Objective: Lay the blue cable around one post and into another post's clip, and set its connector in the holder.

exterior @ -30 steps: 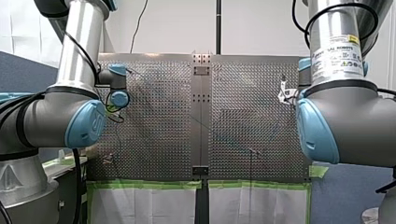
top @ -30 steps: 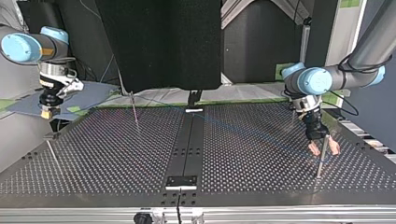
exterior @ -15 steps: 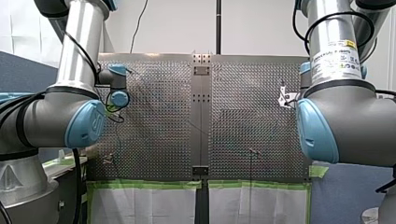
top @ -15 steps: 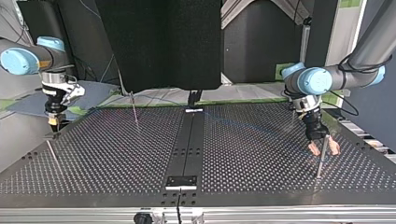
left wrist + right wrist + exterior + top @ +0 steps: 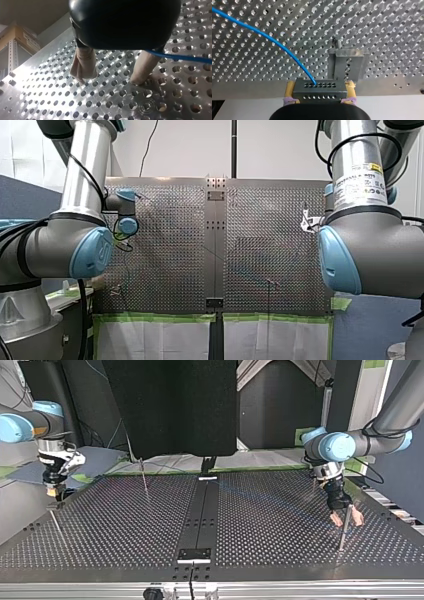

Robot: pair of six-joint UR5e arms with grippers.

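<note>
Right wrist view: the right end effector (image 5: 320, 85) is clamping the connector (image 5: 319, 93), a grey metal block drilled with rows of small holes, between yellow-padded fingers. The holder (image 5: 348, 65), a flat metal bracket, is lying just ahead of the connector, slightly to one side and apart from it. The connector's long axis is running crosswise to the approach. The thin, smooth blue cable (image 5: 274, 42) is leaving the connector and arcing away over the shiny perforated panel (image 5: 387, 30). The right arm is the nearer one to the holder.

Left wrist view: the left end effector (image 5: 110, 80) is standing open, beige pads apart, with the cable passing beside one finger. Top view: it is hovering by a slim post (image 5: 342, 536).
</note>
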